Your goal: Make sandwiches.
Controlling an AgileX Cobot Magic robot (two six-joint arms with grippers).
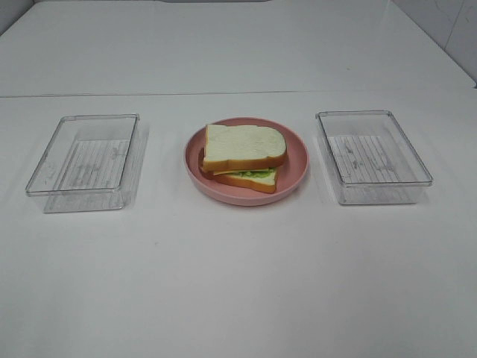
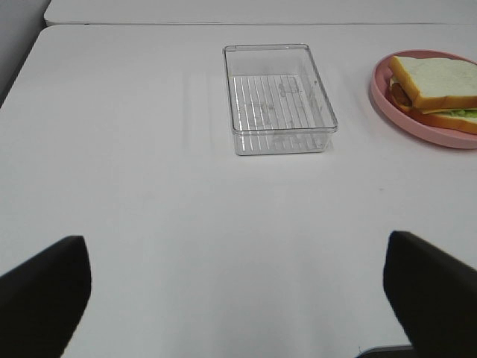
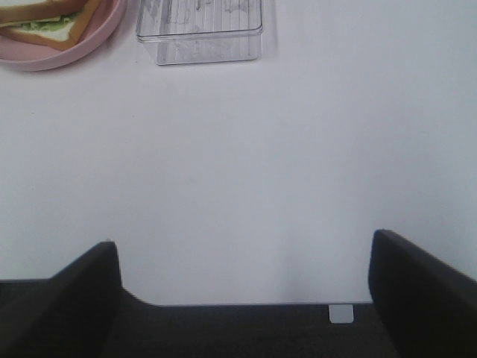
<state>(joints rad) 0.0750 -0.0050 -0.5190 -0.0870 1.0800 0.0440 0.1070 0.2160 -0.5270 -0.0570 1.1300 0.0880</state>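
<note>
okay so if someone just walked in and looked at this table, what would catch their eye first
The sandwich would: white bread with an orange-brown crust and green lettuce peeking out, stacked on the pink plate at the middle of the white table. Next, the two clear plastic trays, one to the left and one to the right of the plate, both with nothing in them.

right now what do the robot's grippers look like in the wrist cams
Only the fingers show. The left gripper has two matte black fingers with rounded, blunt tips. The right gripper has the same black fingers, against the dark area past the table's edge, with one small pale square in it. No cables, labels or arm links are visible, and the high camera shows no arm at all.
</note>
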